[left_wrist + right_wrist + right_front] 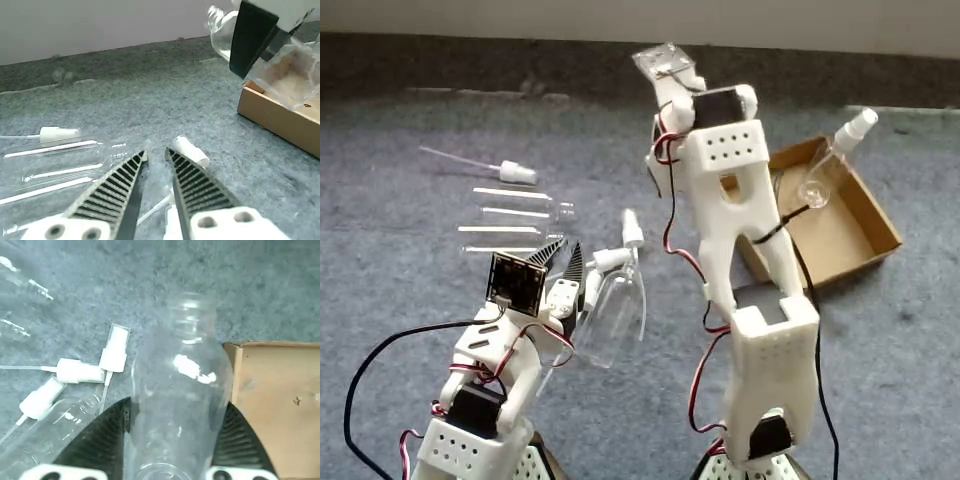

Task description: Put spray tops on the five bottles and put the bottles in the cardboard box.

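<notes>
On the right arm (735,190), the jaws were clamped on a clear bottle (180,365) with a bare, open neck (its threads plain to see). They gripped it by the body, one dark jaw on either side. The bottle was held up off the grey tabletop (400,280), close to one edge of the cardboard box (845,235).

Inside the box a capped bottle (823,175) leaned toward the far side, its white spray top poking above the rim.

On the left arm (500,350), the ribbed black jaws stood apart, low over the tabletop. A loose spray top (192,151) lay just beyond their tips.

A second uncapped bottle (615,315) lay on its side just beside those jaws. More white spray tops (75,371) were scattered near its neck, their thin tubes trailing across the grey surface.

Farther out, well apart from the box, two clear bottles (60,160) lay side by side. Just past them lay one more spray top with a long dip tube (515,172).
</notes>
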{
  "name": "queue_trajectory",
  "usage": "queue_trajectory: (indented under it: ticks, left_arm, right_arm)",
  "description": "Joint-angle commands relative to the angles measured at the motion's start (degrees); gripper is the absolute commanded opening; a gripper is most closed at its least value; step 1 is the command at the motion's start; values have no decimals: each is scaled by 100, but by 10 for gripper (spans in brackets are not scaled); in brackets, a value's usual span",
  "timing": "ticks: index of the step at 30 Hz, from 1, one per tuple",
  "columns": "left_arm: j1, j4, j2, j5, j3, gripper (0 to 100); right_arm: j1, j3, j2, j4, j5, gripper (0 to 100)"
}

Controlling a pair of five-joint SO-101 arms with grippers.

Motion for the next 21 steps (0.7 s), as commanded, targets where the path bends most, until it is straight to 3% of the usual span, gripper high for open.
queue_trajectory:
  ticks: [1, 15, 21]
  left_arm:
    - [-48, 0, -31, 26, 119, 5]
    - [-48, -35, -31, 26, 119, 6]
    - [-40, -35, -40, 18, 119, 7]
  right_arm:
    - [84, -382, -1147, 119, 0, 130]
    - [75, 2360, -4725, 66, 35, 133]
    - [84, 3952, -5851, -681, 18, 133]
